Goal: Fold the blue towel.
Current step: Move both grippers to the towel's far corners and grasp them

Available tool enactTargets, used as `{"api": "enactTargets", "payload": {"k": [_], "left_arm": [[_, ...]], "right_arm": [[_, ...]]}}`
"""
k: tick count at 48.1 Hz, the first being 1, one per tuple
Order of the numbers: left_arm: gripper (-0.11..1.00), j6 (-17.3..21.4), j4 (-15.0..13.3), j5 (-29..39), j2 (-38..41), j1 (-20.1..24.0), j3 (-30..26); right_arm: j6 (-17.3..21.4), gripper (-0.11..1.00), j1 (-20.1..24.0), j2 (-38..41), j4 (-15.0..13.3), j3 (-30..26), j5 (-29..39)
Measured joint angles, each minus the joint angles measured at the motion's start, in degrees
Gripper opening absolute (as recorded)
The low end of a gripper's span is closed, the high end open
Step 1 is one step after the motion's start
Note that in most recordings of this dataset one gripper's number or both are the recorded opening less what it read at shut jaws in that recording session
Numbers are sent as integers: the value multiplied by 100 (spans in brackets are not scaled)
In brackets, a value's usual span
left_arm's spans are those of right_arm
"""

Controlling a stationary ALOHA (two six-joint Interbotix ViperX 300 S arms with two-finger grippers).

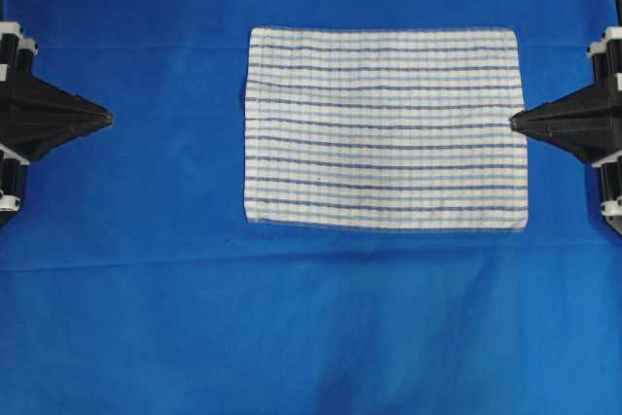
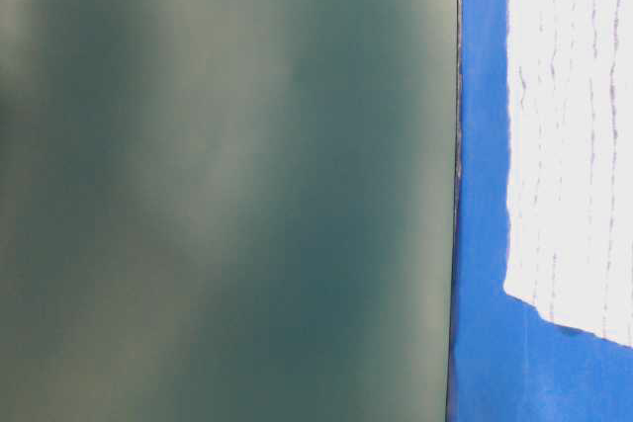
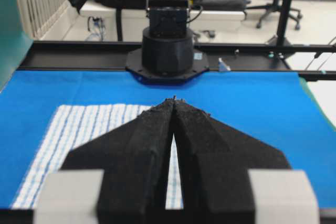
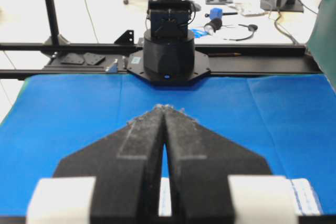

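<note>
Left tool (image 3: 174, 103): tips pressed together, empty, parked well left of cloth. Right tool (image 4: 165, 109): likewise closed, empty, its tip over the right edge. Blue-striped white towel (image 1: 386, 129): flat, fully spread on blue-covered tabletop (image 1: 146, 318), right of centre. Folding not begun; every fold remains.

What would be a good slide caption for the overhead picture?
Blue-striped white towel lies flat and unfolded on blue cloth, between shut left gripper and right gripper.

The left gripper (image 1: 109, 118) is sitting at the left edge, jaws pressed together, tips pointing toward the middle. The right gripper (image 1: 513, 122) is mirroring it from the right edge, jaws likewise closed, holding nothing.
</note>
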Motion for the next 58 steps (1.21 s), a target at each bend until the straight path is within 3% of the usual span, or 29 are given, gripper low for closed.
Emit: {"api": "enactTargets", "payload": {"k": [16, 28, 32, 36, 44, 48, 58], "left_arm": [[0, 9, -105, -149, 1274, 545, -448], [2, -44, -114, -167, 2294, 1310, -773], [15, -35, -114, -158, 2654, 1503, -923], [38, -35, -114, -158, 3023, 1696, -1055], [84, -44, -132, -88, 3938, 2083, -1380], [85, -44, -132, -26, 4403, 2197, -1564], [82, -44, -132, 105, 5370, 2461, -2004]], "right_arm": [[70, 2, -396, 0, 9, -97, 598], [220, 2, -1389, 88, 26, -105, 1389], [281, 2, -1898, 193, 26, -105, 1723], [281, 4, -2373, 360, 26, -88, 1960], [272, 47, -3023, 844, 26, -26, 2153], [281, 62, -3331, 1239, 26, 0, 2162], [281, 59, -3867, 2364, -9, 18, 2048]]}}
